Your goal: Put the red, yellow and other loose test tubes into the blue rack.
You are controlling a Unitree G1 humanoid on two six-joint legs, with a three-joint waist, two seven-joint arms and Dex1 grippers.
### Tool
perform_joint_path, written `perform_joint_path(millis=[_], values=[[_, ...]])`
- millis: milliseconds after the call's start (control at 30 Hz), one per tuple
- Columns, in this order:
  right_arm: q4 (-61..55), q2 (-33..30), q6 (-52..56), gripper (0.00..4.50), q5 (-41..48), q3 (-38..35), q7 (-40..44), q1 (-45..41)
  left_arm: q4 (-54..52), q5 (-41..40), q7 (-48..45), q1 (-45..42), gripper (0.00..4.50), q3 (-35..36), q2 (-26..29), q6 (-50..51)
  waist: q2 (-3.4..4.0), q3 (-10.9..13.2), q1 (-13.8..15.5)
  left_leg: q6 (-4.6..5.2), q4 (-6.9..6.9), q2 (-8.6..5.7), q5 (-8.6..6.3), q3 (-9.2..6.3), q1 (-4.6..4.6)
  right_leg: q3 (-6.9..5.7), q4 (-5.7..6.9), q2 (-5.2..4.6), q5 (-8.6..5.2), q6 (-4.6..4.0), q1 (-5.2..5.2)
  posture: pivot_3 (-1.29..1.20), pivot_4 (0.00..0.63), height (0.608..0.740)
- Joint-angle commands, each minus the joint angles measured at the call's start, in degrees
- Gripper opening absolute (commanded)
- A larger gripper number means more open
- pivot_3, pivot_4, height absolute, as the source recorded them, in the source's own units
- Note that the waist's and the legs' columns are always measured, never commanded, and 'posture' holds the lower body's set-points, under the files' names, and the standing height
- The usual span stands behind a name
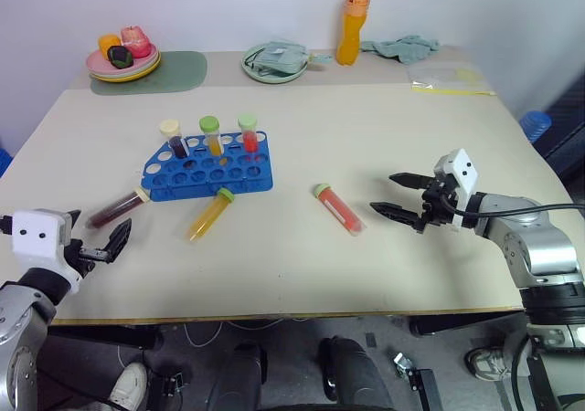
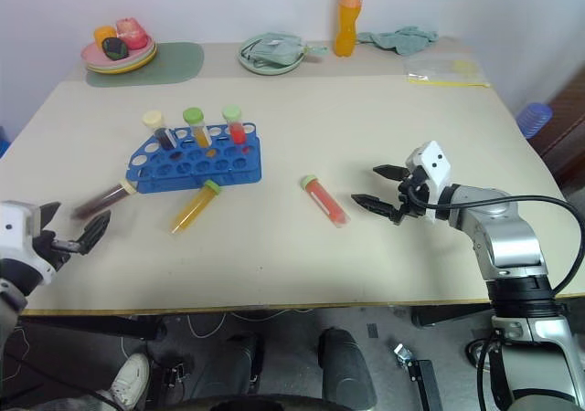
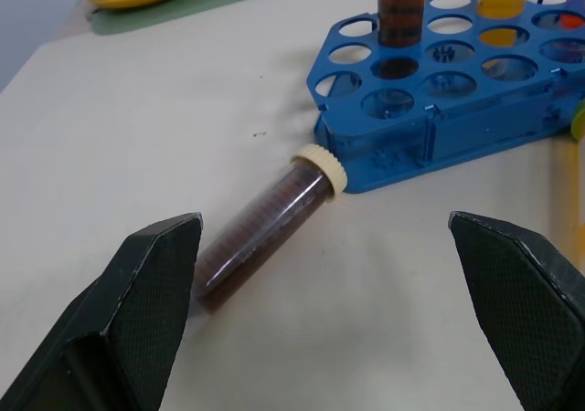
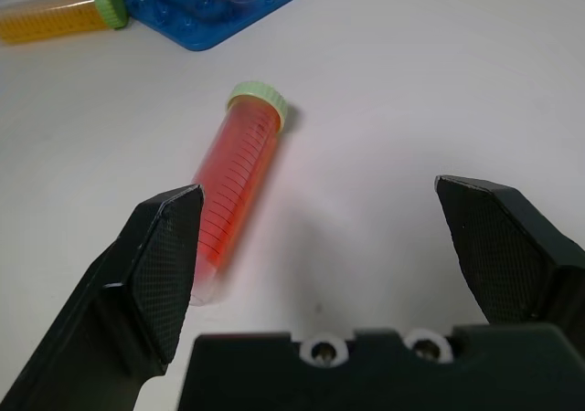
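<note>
**Inspector:** Standing in the blue rack [image 1: 208, 166] are three capped tubes: a dark one with a cream cap [image 1: 173, 138], a yellow-orange one with a green cap [image 1: 212, 135] and a red one with a green cap [image 1: 249, 132].

**Assistant:** And the loose tubes?

**Inspector:** Three lie flat on the table [image 1: 302, 265]. A maroon tube [image 1: 119, 207], cream-capped, lies by the rack's left corner, its cap just beside the rack wall. A yellow tube [image 1: 210, 214] lies at the rack's front edge, green cap towards the rack. A red tube [image 1: 338, 208] lies apart, to the right of the rack.

**Assistant:** Grippers?

**Inspector:** The left gripper [image 3: 338, 310] has its fingers spread wide and empty, just short of the maroon tube's base. The right gripper [image 1: 395, 196] is likewise spread wide, holding nothing, pointing at the red tube from just beside it.
</note>
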Motion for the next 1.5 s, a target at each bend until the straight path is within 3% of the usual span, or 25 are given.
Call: perform_joint_path(millis=[33, 333, 867, 1067, 1200, 1500], values=[[-2.0, 0.3, -0.3, 4.5, 1.1, -1.5, -0.1, -0.4, -0.4, 0.5, -0.2, -0.1, 4.46, 0.7, 1.0, -1.3, 0.0, 0.0, 0.0, 0.0, 0.0, 0.0, 0.0, 0.0, 0.0, 0.0, 0.0, 0.0, 0.0, 0.0, 0.0, 0.0, 0.15, 0.74], [-3.9, 0.3, 1.6, 4.5, 1.5, -1.0, -0.2, -1.3, -0.6, 0.6, -0.5, -0.2, 4.46, 0.2, 1.3, -0.9, 0.0, 0.0, 0.0, 0.0, 0.0, 0.0, 0.0, 0.0, 0.0, 0.0, 0.01, 0.0, 0.0, 0.0, 0.0, 0.0, 0.15, 0.74], [-13.3, 1.1, 19.2, 4.5, 0.3, 5.8, -7.8, -8.9, -2.8, 0.4, -2.1, -0.9, 4.46, -5.0, 0.1, -2.7, -0.01, 0.0, 0.0, 0.0, 0.01, -0.02, 0.0, -0.02, 0.0, 0.0, 0.04, -0.02, 0.0, 0.0, -0.01, 0.0, 0.15, 0.74], [-10.3, 7.6, 50.5, 4.5, 0.8, 9.9, -18.7, -23.9, -8.9, 1.0, -7.7, 0.3, 4.46, -16.0, 1.6, -4.1, 0.02, 0.0, -0.3, 0.0, 0.0, 0.0, 0.0, 0.02, -0.01, 0.07, 0.16, 0.01, 0.0, -0.05, -0.14, 0.0, 0.15, 0.74], [-5.1, 11.7, 64.5, 4.5, -1.0, 14.8, -23.8, -33.9, -10.1, 1.8, -8.6, -2.0, 4.46, -23.6, 0.6, -4.3, 0.04, 0.0, 0.1, 0.0, -0.02, -0.01, 0.0, 0.0, -0.08, 0.07, 0.16, -0.02, 0.0, -0.06, -0.22, 0.0, 0.15, 0.74], [10.1, 13.5, 67.2, 4.5, 2.5, 23.8, -27.5, -42.6, -10.1, 3.8, -8.9, -3.2, 4.46, -30.9, -0.4, -6.2, 0.06, 0.0, -0.4, 0.02, -0.03, -0.06, -0.01, 0.1, -0.18, 0.09, 0.17, -0.05, 0.02, -0.03, -0.35, 0.0, 0.15, 0.74]])
